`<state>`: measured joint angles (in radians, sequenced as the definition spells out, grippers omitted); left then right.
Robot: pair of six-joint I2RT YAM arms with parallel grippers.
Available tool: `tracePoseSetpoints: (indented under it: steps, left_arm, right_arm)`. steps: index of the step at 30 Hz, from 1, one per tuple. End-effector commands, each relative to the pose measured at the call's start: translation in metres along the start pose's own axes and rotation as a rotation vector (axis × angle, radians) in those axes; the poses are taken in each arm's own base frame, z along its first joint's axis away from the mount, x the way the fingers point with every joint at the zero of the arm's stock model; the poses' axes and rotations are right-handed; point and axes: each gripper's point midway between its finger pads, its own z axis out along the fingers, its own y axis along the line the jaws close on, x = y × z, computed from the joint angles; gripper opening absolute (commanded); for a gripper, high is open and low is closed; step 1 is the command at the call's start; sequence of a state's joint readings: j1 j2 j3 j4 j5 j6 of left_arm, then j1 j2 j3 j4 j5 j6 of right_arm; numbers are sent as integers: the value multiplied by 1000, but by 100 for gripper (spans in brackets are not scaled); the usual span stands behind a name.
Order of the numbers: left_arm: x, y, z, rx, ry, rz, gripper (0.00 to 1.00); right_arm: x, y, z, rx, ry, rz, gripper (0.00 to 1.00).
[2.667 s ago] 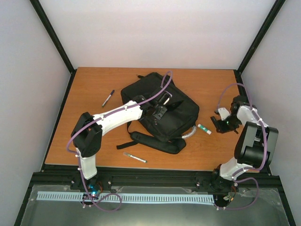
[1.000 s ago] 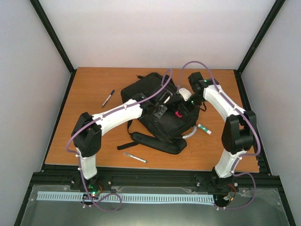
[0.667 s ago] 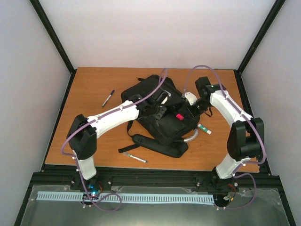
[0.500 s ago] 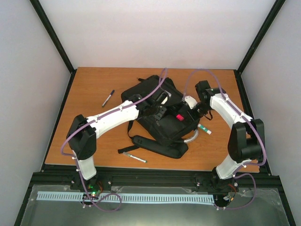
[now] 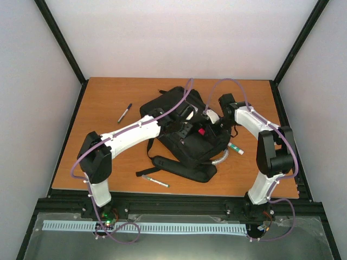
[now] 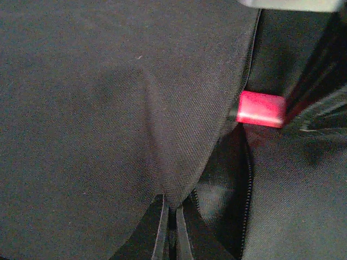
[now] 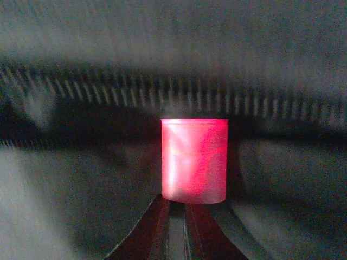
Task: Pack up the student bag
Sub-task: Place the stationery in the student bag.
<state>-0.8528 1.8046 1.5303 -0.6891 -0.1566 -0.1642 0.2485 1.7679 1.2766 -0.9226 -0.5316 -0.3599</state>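
Orange-brown wood table [image 5: 103, 157].

Far left: black marker [image 5: 124, 112], well apart from the bag.
Front left: second pen [image 5: 155, 181], near the shoulder strap [image 5: 179, 169].

Centre: student bag [image 5: 173, 105], black fabric, lies flat in the middle of the table. Both my arms reach over it.

My left gripper [image 6: 169, 230] sits on the bag's top face, just left of the opening. Its jaws are closed tight, with a raised fold of the bag's fabric pinched between the fingertips. The cloth runs up from the tips as a ridge. The open zip [image 6: 248, 162] runs just right of that fold.

Red block [image 7: 194, 160]: small and translucent, it lies at the zip opening, between my two grippers.

My right gripper [image 7: 177, 216] comes in from the bag's right side, pointing at the opening. Jaws are closed almost together. The red block is just past the fingertips. I cannot tell whether they touch it; the view is blurred.

Right of the bag: grey handle [image 5: 219, 158] curves out at the near corner. Green-capped stick [image 5: 235, 147] lies on the table just beside it.
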Motion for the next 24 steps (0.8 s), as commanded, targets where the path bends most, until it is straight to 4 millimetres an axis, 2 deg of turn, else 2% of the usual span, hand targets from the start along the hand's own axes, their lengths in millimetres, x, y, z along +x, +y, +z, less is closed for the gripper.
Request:
tracePoseSetpoints:
  steps: [1,3,6,11,16,19,24]
  left_arm:
    - [-24,-17,-11,64,-84,-6,1]
    - [-23,-18,-12,71,-83,-7,1]
    - [-24,-18,-13,68,-86,-7,1]
    - [-20,-15,-11,55,-78,0,1]
    - [-18,-16,-11,60,-63,4,1]
    - [-19,-16,-17,61,-53,6,1]
    - [-16,-19,-22,78,-25,17,1]
  right_arm:
    - [-59,9,0,-75,-216,-38,7]
    - [-69,13,3,-123,-261,-25,7]
    - [-74,18,2,-164,-286,-4,8]
    - [-60,31,-18,-121,-307,-67,14]
    - [-43,44,-47,-54,-329,-139,27]
    - [-29,43,-59,7,-322,-172,36]
    - [3,14,-85,139,-330,-122,46]
